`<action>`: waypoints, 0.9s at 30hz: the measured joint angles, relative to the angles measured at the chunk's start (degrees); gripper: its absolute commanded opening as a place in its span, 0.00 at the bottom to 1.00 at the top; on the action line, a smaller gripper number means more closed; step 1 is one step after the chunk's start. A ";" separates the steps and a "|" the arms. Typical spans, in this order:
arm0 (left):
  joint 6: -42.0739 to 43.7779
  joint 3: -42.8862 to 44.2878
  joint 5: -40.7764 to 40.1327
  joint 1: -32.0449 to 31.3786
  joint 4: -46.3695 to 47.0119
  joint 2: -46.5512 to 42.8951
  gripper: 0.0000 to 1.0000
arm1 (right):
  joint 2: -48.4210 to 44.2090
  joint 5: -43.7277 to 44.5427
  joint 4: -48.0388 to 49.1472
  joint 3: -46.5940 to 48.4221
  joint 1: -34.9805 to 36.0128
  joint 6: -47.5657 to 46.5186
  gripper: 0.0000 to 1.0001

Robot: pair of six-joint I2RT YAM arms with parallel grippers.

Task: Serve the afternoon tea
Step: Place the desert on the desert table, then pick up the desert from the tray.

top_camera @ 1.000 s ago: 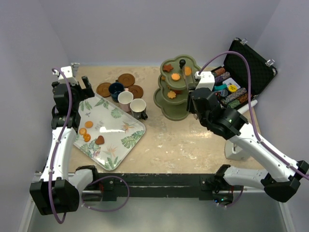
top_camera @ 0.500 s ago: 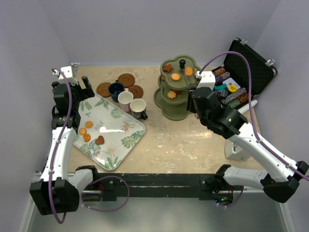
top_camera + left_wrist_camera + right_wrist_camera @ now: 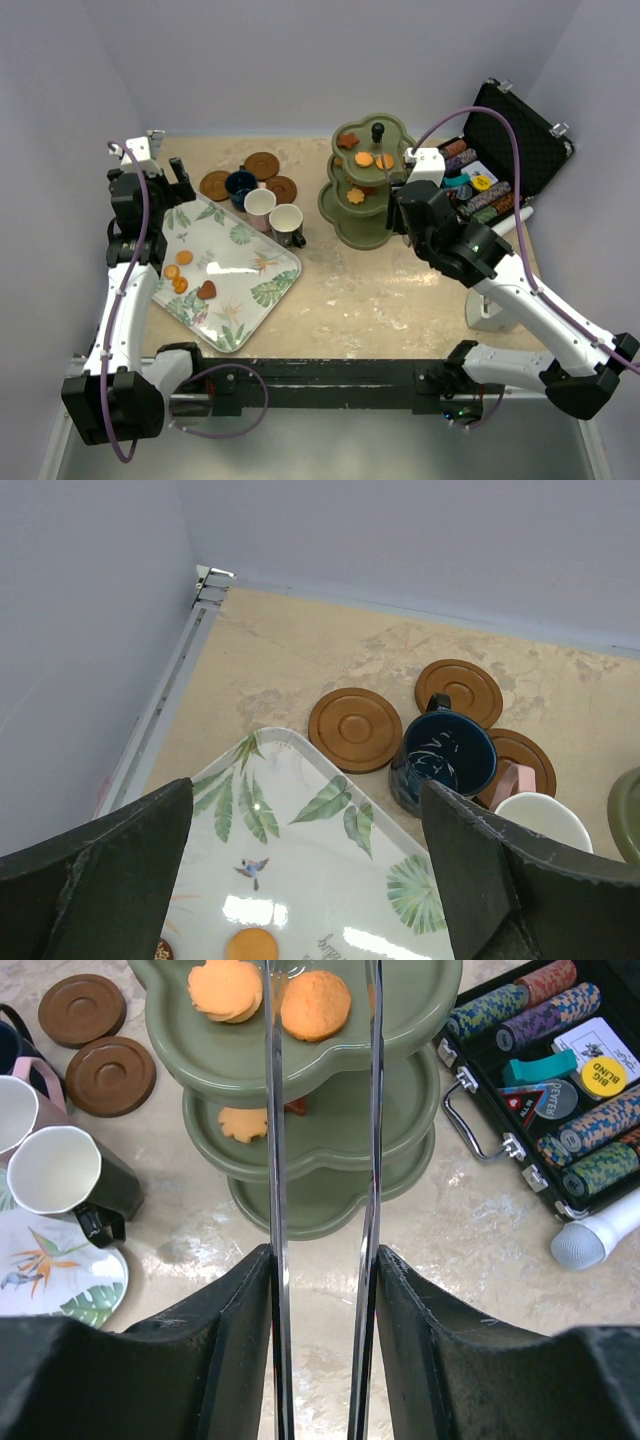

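Orange against olive green, a round biscuit lies flat on the top tier of the stand, just beside a scalloped biscuit. A second ago that round biscuit sat nearer the tier's right edge, pinched between the long thin blades of the right gripper. Since then the blades have eased apart and the biscuit has settled onto the tier. They now stand a moderate way apart on either side of it, with a sliver of green showing at each edge, so it looks let go rather than held. By my reading the arm is not yet free to draw back, for the blades are starting to close on the biscuit again.

The left gripper has not moved. It hangs over the far corner of the tray, fingers spread as wide as they go, with nothing in them. Four biscuits wait on the tray's left side. The three cups stand bunched just off the tray's far edge among the three brown saucers. Whether any cup sits squarely on one I cannot tell, so most of the serving appears to lie ahead.
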 measured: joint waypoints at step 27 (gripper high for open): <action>-0.02 0.00 0.44 0.00 0.00 0.57 0.99 | -4.55 -16.79 8.66 -3.89 6.71 -8.13 0.38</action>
